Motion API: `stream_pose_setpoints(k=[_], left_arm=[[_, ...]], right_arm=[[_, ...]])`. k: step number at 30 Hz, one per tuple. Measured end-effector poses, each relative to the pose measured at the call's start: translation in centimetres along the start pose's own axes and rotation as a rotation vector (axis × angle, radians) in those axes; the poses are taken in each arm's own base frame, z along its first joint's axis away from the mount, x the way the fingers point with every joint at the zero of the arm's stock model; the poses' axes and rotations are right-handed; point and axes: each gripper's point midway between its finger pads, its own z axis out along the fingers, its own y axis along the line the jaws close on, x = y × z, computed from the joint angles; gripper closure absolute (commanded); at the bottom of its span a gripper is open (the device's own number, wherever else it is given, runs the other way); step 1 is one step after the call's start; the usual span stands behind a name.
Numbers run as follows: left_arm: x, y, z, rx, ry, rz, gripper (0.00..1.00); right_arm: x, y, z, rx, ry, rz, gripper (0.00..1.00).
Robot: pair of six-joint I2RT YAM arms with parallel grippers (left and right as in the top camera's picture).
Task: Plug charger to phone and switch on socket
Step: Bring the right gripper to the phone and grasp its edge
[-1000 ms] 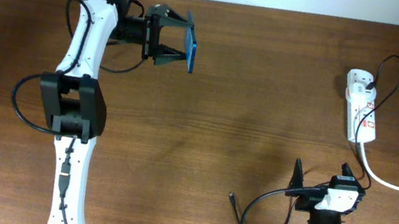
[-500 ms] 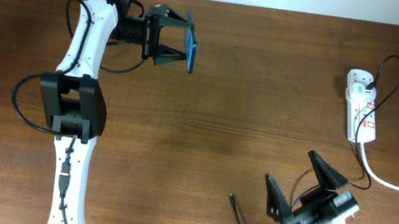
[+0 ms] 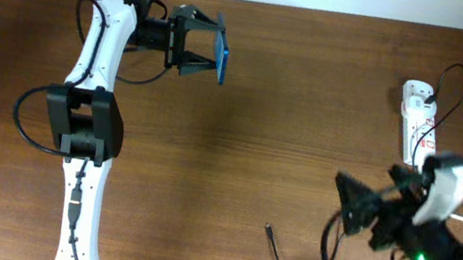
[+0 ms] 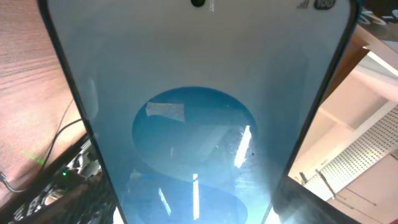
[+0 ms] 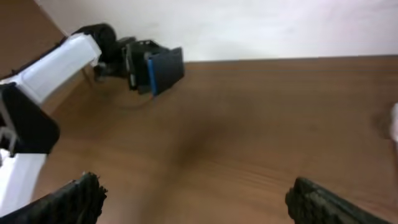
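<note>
Seeing the left end effector (image 3: 207, 49) clamped on the phone (image 3: 223, 55), held up off the counter (image 3: 292, 112), well apart from the socket (image 3: 417, 105), way over on the left arm's side. Getting mostly blue screen in the left wrist view, so no telling from there which way the port faces. Spotting the right end effector (image 3: 347, 205) near the socket with fingers spread wide and nothing between them, hovering above the wood. Finding the charger (image 3: 271, 233) tip loose on the counter, out from the socket toward the near edge, with cable curling back under the right arm. Worrying about a few things here:
- snagging or dragging that thin cable with the arm parked over it
- pinching the tip crooked, then jamming it against the port
- shoving the phone out of its edge grip during plug-in
- bumping the socket switch too early
</note>
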Motion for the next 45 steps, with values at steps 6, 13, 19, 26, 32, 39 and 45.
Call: stream_pose_setpoints(k=[6, 13, 19, 26, 32, 39, 45], left_arm=[[0.0, 0.0, 0.0, 0.000, 0.000, 0.000, 0.28], [0.0, 0.0, 0.0, 0.000, 0.000, 0.001, 0.28], [0.0, 0.0, 0.0, 0.000, 0.000, 0.001, 0.28], [0.0, 0.0, 0.0, 0.000, 0.000, 0.001, 0.26], [0.0, 0.0, 0.0, 0.000, 0.000, 0.001, 0.26], [0.0, 0.0, 0.0, 0.000, 0.000, 0.001, 0.26], [0.0, 0.0, 0.0, 0.000, 0.000, 0.000, 0.26]], right_arm=[[5.2, -1.9, 5.4, 0.050, 0.399, 0.205, 0.01], [5.7, 0.5, 12.2, 0.368, 0.552, -0.038, 0.02], [2.9, 6.5, 20.5, 0.428, 0.436, -0.192, 0.02], [-0.6, 11.1, 24.9, 0.357, 0.216, -0.161, 0.07], [2.4, 10.1, 28.6, 0.392, 0.275, -0.177, 0.08], [0.9, 6.4, 30.5, 0.321, 0.312, -0.038, 0.17], [1.6, 7.1, 31.1, 0.241, 0.355, -0.025, 0.25]])
